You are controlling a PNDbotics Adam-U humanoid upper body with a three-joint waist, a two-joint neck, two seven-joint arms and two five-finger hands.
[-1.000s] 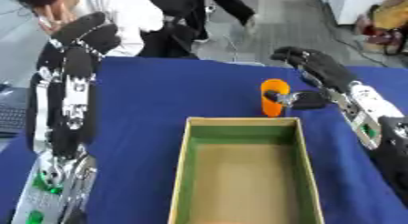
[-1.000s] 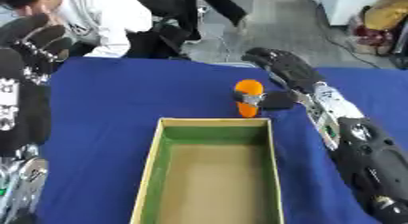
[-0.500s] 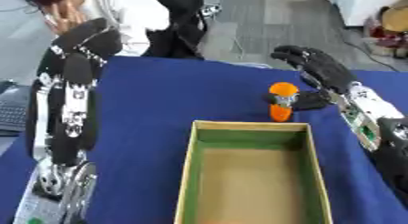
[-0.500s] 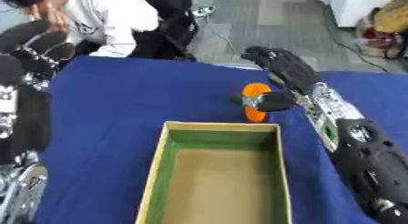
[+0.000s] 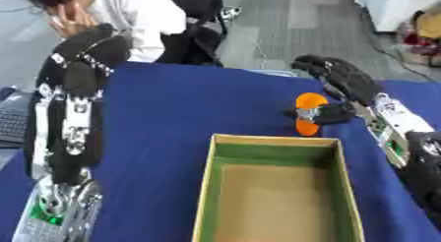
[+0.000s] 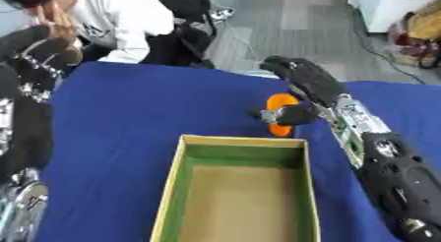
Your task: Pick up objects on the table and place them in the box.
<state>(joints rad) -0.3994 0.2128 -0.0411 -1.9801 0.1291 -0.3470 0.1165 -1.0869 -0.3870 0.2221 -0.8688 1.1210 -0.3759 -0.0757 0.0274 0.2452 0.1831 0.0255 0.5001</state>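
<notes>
Orange rounded object (image 5: 308, 119) sits pinched between thumb and curled fingers of the black right hand (image 5: 337, 90), just beyond the green-rimmed cardboard box (image 5: 273, 191) on the blue desk (image 5: 172, 113), seemingly ready for dropping in.

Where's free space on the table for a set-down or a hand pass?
Bare blue table between the raised left hand and the box, plus the box's bare floor. Crowded behind the box's far right corner: the right hand holds the orange object there.

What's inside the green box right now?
Nothing that shows: the box has only its bare brown floor and green walls. The orange thing is outside, beyond the far rim, held in the right hand.
</notes>
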